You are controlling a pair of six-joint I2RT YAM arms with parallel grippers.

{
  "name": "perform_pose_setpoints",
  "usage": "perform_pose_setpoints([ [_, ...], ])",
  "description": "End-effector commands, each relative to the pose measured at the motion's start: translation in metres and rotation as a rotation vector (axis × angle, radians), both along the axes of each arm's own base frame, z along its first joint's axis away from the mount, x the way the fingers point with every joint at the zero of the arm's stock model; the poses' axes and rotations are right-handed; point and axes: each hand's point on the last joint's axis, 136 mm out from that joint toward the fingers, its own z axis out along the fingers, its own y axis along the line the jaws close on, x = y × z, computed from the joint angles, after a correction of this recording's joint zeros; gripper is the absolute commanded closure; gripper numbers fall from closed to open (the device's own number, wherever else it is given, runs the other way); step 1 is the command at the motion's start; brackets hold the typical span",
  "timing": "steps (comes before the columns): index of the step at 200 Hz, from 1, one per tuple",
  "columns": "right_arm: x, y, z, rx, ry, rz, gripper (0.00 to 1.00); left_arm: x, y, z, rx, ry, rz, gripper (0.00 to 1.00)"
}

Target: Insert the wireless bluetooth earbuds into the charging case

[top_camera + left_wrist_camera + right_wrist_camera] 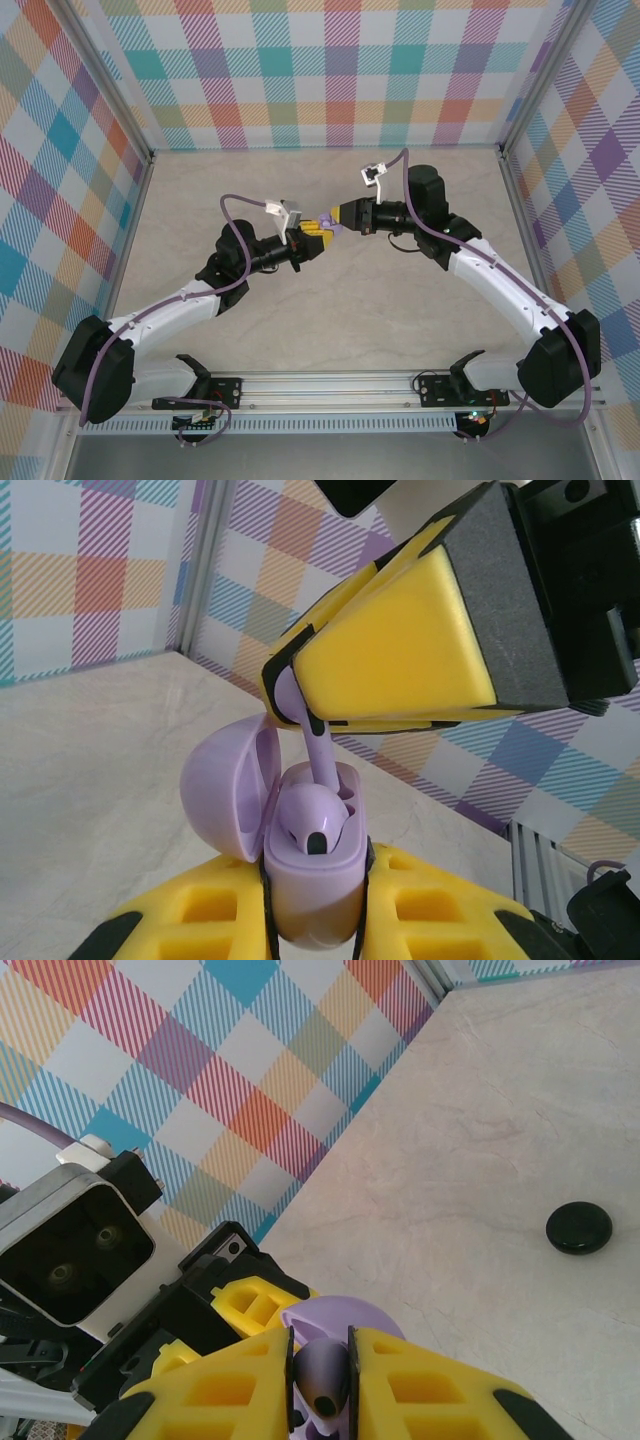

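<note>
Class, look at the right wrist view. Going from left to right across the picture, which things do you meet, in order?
Left arm's wrist camera → lavender earbud pinched in the right gripper → round black disc. The charging case overlaps the earbud, so it is left out.

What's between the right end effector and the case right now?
A lavender earbud: the right end effector pinches its top, its lower end reaches into the open case; left wrist view.

- No readable text, label, brand or number in any view.
- Charging case, plaid walls, black disc: surfaces plain, unmarked.
</note>
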Motion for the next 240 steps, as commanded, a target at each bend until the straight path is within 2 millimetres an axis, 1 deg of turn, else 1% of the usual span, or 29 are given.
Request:
perform_pose_setpoints([
  [1,-0.002,0.005,0.015,0.017,-0.05,0.025,0.79,-0.001,0.002,0.025,-0.046,-0.03,0.016,0.9],
  [24,-0.002,0.005,0.01,0.011,-0.04,0.027,0.79,0.001,0.001,0.025,-0.045,-0.018,0.018,0.9],
  [58,-0.003,0.005,0.009,0.01,-0.039,0.03,0.79,0.001,0.0,0.025,-0.046,-0.011,0.017,0.9],
  [163,-0.005,0.004,-0.001,-0.031,-0.024,0.035,0.78,-0.003,0.002,0.034,-0.062,-0.032,0.012,0.9],
  [201,-0.006,0.003,-0.003,-0.042,-0.022,0.036,0.76,-0.007,0.002,0.037,-0.066,-0.04,-0.004,0.9],
  [240,-0.006,0.003,-0.002,-0.047,-0.021,0.035,0.7,-0.006,0.001,0.036,-0.064,-0.037,-0.006,0.9],
])
